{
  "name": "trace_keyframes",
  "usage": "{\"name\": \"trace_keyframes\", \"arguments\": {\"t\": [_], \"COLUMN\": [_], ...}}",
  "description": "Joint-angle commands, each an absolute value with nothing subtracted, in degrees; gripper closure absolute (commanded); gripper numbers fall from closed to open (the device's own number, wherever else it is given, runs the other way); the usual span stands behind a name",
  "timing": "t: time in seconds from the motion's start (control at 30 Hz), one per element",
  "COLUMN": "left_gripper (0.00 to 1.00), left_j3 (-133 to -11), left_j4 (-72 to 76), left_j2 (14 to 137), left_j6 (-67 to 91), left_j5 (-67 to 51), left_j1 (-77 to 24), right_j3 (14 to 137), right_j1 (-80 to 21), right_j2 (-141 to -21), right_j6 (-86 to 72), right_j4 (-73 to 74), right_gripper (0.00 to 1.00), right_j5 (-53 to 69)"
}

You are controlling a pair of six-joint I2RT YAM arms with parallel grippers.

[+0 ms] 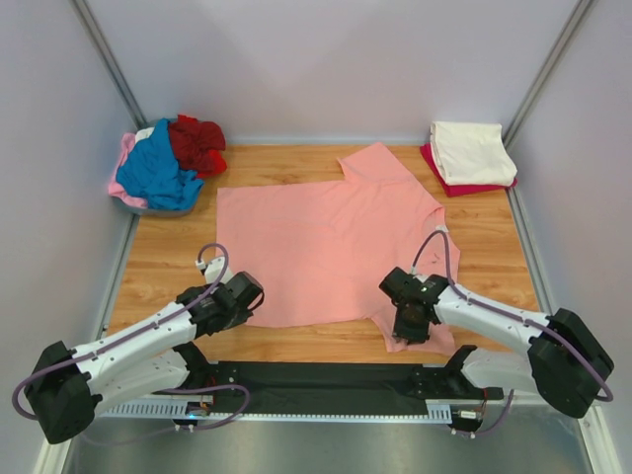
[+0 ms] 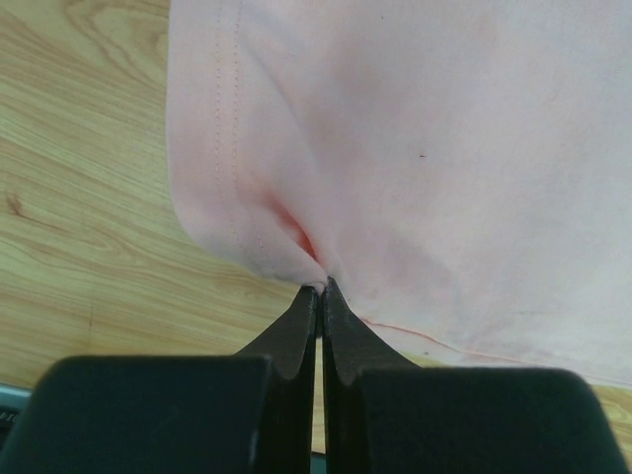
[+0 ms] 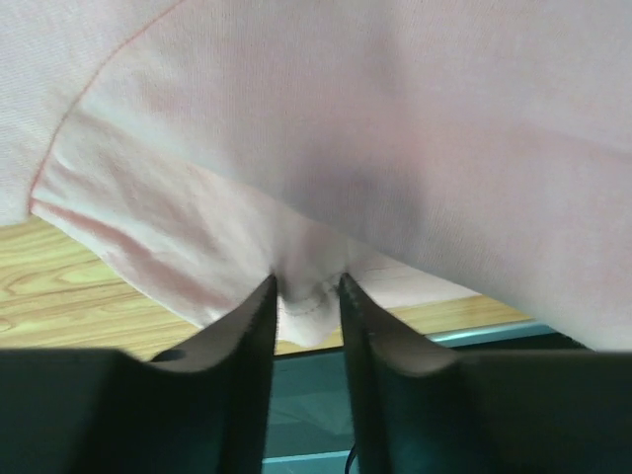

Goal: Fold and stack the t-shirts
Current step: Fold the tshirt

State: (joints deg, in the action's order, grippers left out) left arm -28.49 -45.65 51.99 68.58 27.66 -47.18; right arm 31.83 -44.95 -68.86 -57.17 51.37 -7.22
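Observation:
The salmon-pink t-shirt (image 1: 326, 242) lies spread flat over the wooden table (image 1: 168, 267), one sleeve pointing to the back. My left gripper (image 1: 252, 293) is at its near left corner, shut on a pinch of the hem (image 2: 322, 286). At the near right sleeve, my right gripper (image 1: 410, 331) has a bunched fold of the cloth (image 3: 395, 118) filling the narrow gap between its fingers (image 3: 306, 286). A cream t-shirt (image 1: 472, 150) lies folded on a dark red one (image 1: 464, 188) at the back right. Blue (image 1: 156, 173), dark red (image 1: 196, 143) and pale pink t-shirts are heaped at the back left.
The heap sits in a grey basin (image 1: 133, 204) against the left wall. Walls close the table on three sides. A black rail (image 1: 326, 380) with the arm bases runs along the near edge, and its teal surface (image 3: 306, 405) shows under the right fingers.

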Motion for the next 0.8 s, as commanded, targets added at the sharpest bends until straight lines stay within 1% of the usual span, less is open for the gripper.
{"name": "trace_keyframes", "arguments": {"t": [0.0,0.07,0.1,0.17,0.2,0.33,0.43,0.57,0.6,0.67,0.77], "left_gripper": [1.00,1.00,1.00,1.00,1.00,1.00,1.00,1.00,1.00,1.00,1.00], "left_j3": [-29.62,-29.62,-29.62,-29.53,-29.53,-30.76,-32.95,-36.38,-37.34,-37.97,-38.14], "left_j4": [-46.32,-46.58,-46.58,-46.85,-47.02,-48.60,-51.49,-54.84,-54.84,-54.32,-51.86], "left_j2": [52.12,52.29,52.47,52.56,52.56,52.21,51.68,50.36,49.93,50.10,51.85], "left_j6": [67.41,67.41,67.33,67.32,67.24,66.71,65.75,63.20,61.28,59.51,56.34], "left_j5": [29.71,29.79,29.79,30.06,30.06,30.15,30.06,28.48,27.52,26.55,24.44], "left_j1": [-47.02,-47.02,-47.02,-47.02,-47.02,-47.02,-47.02,-47.11,-47.02,-46.85,-44.75], "right_j3": [25.76,24.79,24.35,22.94,22.77,23.02,25.04,31.10,34.85,40.92,46.82], "right_j1": [-45.09,-45.17,-45.18,-45.17,-45.18,-45.26,-45.35,-45.61,-45.62,-45.53,-45.18], "right_j2": [-70.93,-70.93,-70.75,-70.58,-70.66,-69.79,-66.89,-60.75,-58.99,-58.62,-61.95], "right_j6": [-58.01,-58.18,-58.36,-58.54,-58.54,-58.18,-57.57,-57.66,-57.05,-56.34,-51.69], "right_j4": [43.95,42.98,41.93,40.61,40.08,42.62,47.45,56.76,59.91,62.65,63.80], "right_gripper": [0.72,0.76,0.83,0.90,1.00,0.99,1.00,1.00,0.99,1.00,1.00], "right_j5": [-4.92,-4.66,-4.31,-3.96,-3.96,-5.01,-5.54,-8.25,-10.52,-13.69,-16.60]}}
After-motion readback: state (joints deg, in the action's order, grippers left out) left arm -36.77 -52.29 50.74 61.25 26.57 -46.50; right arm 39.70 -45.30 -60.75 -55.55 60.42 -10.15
